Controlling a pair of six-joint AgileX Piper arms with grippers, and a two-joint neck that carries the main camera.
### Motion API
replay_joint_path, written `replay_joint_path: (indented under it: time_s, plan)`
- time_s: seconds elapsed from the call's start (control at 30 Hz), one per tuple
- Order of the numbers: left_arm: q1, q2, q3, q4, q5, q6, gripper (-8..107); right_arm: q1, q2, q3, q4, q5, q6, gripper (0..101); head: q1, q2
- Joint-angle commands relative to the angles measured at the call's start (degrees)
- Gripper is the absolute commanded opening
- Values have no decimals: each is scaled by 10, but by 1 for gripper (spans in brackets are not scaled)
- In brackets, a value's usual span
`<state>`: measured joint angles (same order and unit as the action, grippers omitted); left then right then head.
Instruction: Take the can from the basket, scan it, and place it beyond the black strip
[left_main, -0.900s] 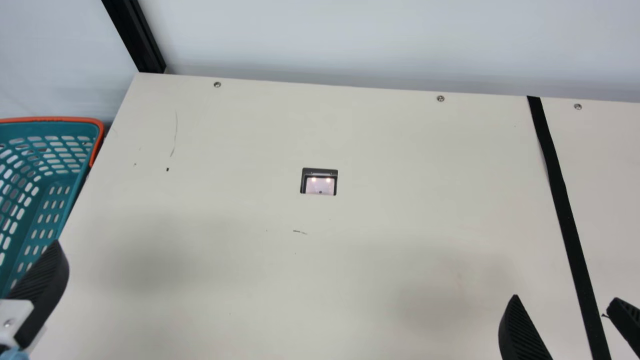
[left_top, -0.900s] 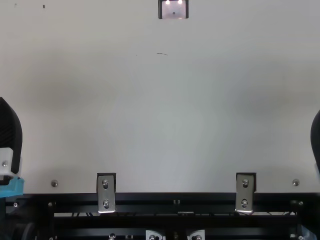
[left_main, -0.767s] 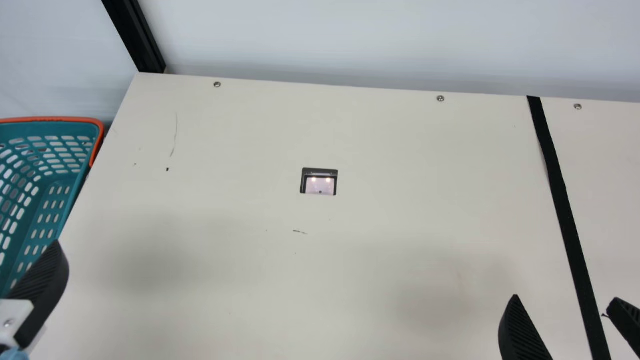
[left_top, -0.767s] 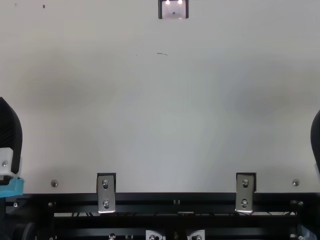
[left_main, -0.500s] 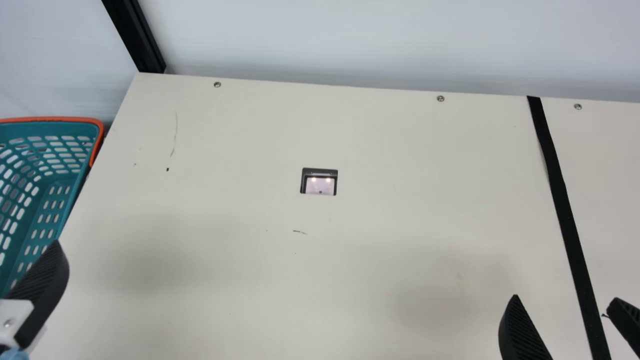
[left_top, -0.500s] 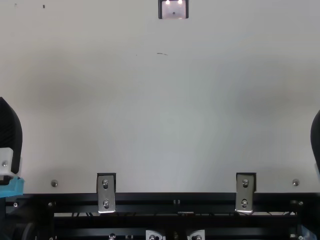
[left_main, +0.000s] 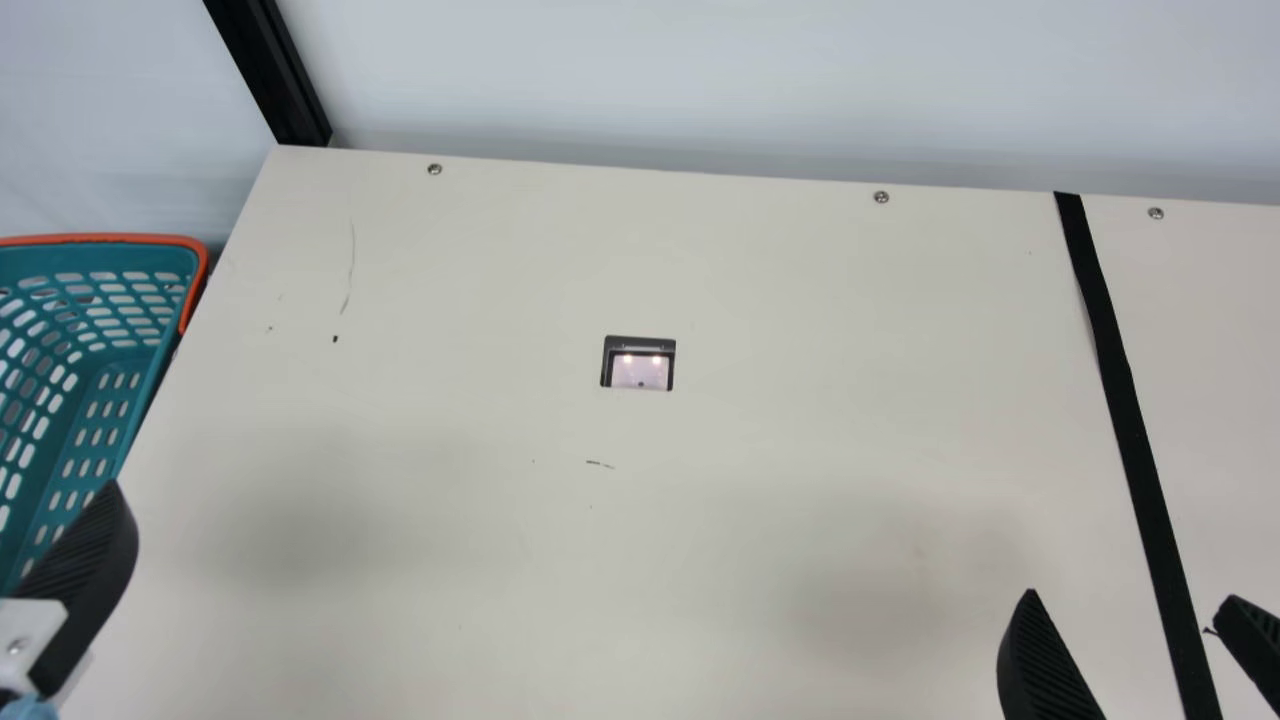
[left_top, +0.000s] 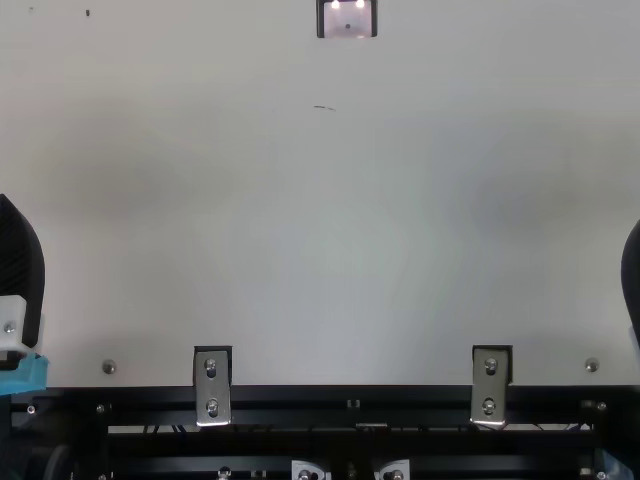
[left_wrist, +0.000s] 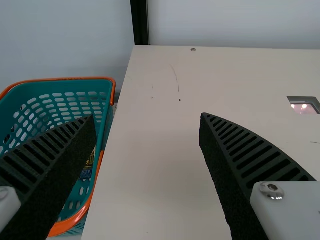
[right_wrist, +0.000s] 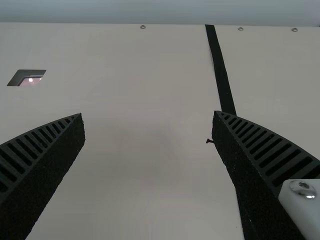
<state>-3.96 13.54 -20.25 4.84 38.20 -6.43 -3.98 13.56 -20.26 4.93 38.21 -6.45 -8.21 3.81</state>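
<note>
Can (left_wrist: 88, 171), partly hidden, in the basket (left_main: 120, 239). Left hand (left_main: 88, 585), near the basket, and right hand (left_main: 1131, 597), near the black strip (left_main: 1127, 430): both extended forward, spread wide, empty.

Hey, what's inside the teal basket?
In the basket, a dark item with yellowish markings shows partly; the left gripper hides the rest, so I can't tell if it's the can.

Basket (left_main: 100, 410) beside table (left_main: 480, 270), ahead and left of left gripper (left_main: 85, 580); item (left_wrist: 90, 161) inside, partly hidden. Scanner (left_main: 640, 372) set in table, ahead, between both grippers sideways. Strip (left_main: 1120, 400) on table, running from far edge past right gripper (left_main: 1131, 596).
</note>
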Motion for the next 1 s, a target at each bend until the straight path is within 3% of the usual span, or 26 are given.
replay_joint_path:
  time_s: [0.0,0.97]
  plan:
    - [0,0,0,0,0,0,90,0,0,0,0,0,0,101,-3,7]
    - [0,0,0,-1,0,0,90,0,0,0,2,0,0,101,-3,7]
